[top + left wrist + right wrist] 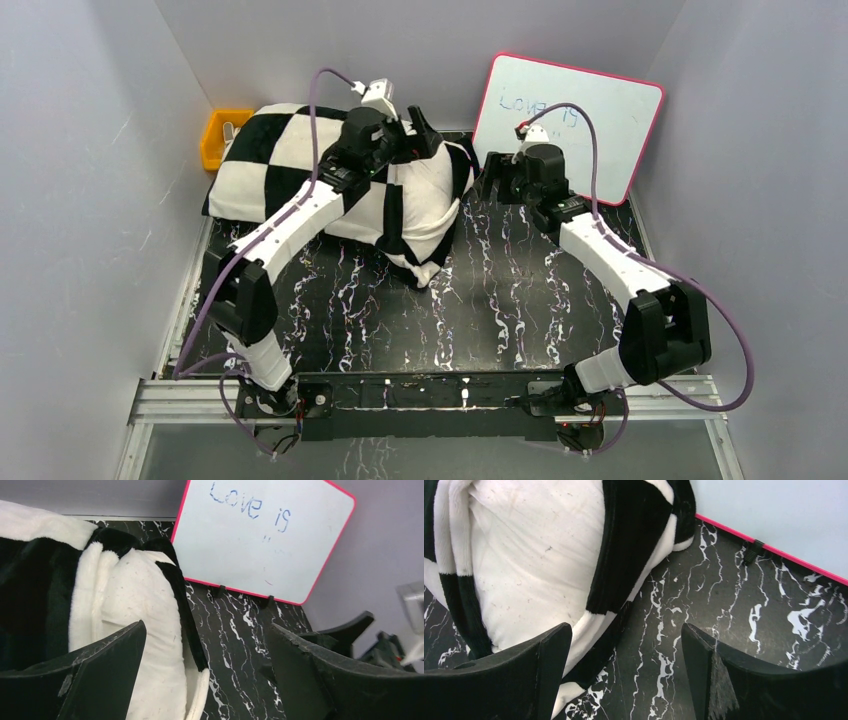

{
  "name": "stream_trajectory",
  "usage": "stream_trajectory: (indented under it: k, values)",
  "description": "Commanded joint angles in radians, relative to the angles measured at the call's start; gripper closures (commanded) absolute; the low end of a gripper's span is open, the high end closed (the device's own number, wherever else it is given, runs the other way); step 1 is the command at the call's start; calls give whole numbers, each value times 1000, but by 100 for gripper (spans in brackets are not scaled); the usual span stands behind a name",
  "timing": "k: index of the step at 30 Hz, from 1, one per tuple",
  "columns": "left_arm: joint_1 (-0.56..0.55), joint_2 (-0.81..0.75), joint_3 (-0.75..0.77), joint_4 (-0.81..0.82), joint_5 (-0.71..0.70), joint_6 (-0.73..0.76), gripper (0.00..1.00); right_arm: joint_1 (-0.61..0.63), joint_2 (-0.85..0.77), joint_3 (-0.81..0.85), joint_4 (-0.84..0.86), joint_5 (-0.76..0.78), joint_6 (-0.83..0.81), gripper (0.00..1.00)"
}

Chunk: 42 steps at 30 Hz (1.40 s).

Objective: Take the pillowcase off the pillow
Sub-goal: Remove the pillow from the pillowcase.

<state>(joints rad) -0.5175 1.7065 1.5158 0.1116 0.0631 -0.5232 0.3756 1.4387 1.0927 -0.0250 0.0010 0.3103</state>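
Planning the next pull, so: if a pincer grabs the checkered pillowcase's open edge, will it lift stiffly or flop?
Probably flop: the pillowcase bunches and folds around the pillow at its opening. Its plush pile looks grippy, so it may drag rather than slide off. Likely light itself, though the plump pillow could come along.

Right gripper (624,635) spread wide over the marbled table (734,610) — bare white pillow (534,555) bulges out of the checkered pillowcase (634,545) on the left, pink-edged whiteboard (774,510) sits far right.
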Motion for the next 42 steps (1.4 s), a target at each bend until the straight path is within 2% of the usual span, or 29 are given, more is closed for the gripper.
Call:
stream_trajectory:
  k: [1, 2, 3, 7, 12, 15, 18, 22, 25, 27, 28, 29, 30, 31, 32, 35, 39, 42]
  values:
    - [-92, 44, 93, -100, -266, 10, 9, -13, -74, -20, -11, 57, -9, 12]
    - [-113, 57, 99, -105, -312, 1, 3, -15, -82, -26, -15, 64, -9, 11]
    - [-134, 70, 104, -121, -370, -22, 2, -15, -90, -32, -20, 68, -8, 12]
    - [-193, 156, 210, -341, -592, -261, 2, -18, -122, -60, -31, 82, -5, 11]
    - [-196, 285, 345, -528, -726, -490, 2, -21, -149, -84, -39, 74, -3, 11]
    - [-163, 417, 523, -674, -745, -600, 2, -21, -157, -94, -40, 64, -2, 11]
    - [-96, 559, 683, -796, -662, -690, 2, -23, -165, -99, -43, 54, 2, 11]
    - [-31, 713, 756, -840, -707, -714, 2, -24, -175, -103, -46, 40, 11, 11]
    - [12, 769, 729, -873, -730, -713, 2, -23, -179, -103, -50, 35, 14, 11]
    - [26, 758, 635, -829, -741, -685, 10, -24, -183, -102, -50, 29, 19, 11]
    - [31, 741, 565, -776, -742, -656, 19, -24, -181, -103, -49, 25, 22, 11]
    - [34, 711, 492, -716, -737, -632, 34, -23, -178, -101, -44, 20, 25, 11]
    - [38, 673, 403, -629, -718, -599, 63, -24, -173, -101, -41, 14, 28, 11]
    - [43, 633, 326, -547, -683, -568, 97, -23, -170, -100, -39, 9, 30, 11]
    - [45, 597, 268, -503, -667, -567, 100, -23, -162, -97, -34, 6, 31, 11]
    - [47, 490, 184, -445, -641, -493, 100, -22, -131, -73, -23, -34, 26, 10]
    - [47, 220, -29, -184, -494, -246, 100, -22, -83, -24, 62, -42, 4, 8]
    - [47, 83, -94, -168, -396, -150, 100, -22, -26, 47, 117, -102, 2, 9]
